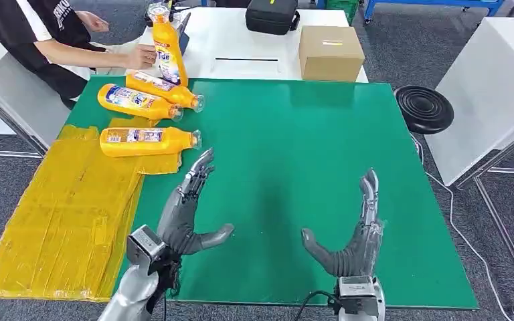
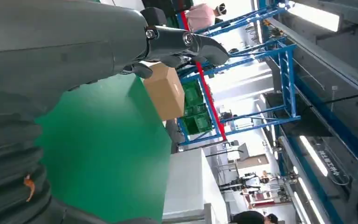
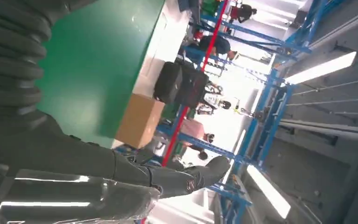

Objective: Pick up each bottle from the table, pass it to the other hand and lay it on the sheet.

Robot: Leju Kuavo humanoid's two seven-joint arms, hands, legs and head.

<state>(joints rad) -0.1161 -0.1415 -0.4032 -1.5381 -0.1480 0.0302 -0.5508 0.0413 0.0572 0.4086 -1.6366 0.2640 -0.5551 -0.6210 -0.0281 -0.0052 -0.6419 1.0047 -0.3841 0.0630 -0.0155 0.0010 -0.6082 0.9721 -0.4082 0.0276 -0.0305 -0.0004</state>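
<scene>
While both hands hover empty over the green table in the head view, the left hand and right hand have their fingers spread; three yellow detergent bottles lie at the far left, the nearest bottle on the yellow sheet, and a person's hand holds a fourth bottle upright. The left wrist view shows a cardboard box. The right wrist view shows the black bag. Judging so, a pickup is next, calling for a reach toward that upright bottle
</scene>
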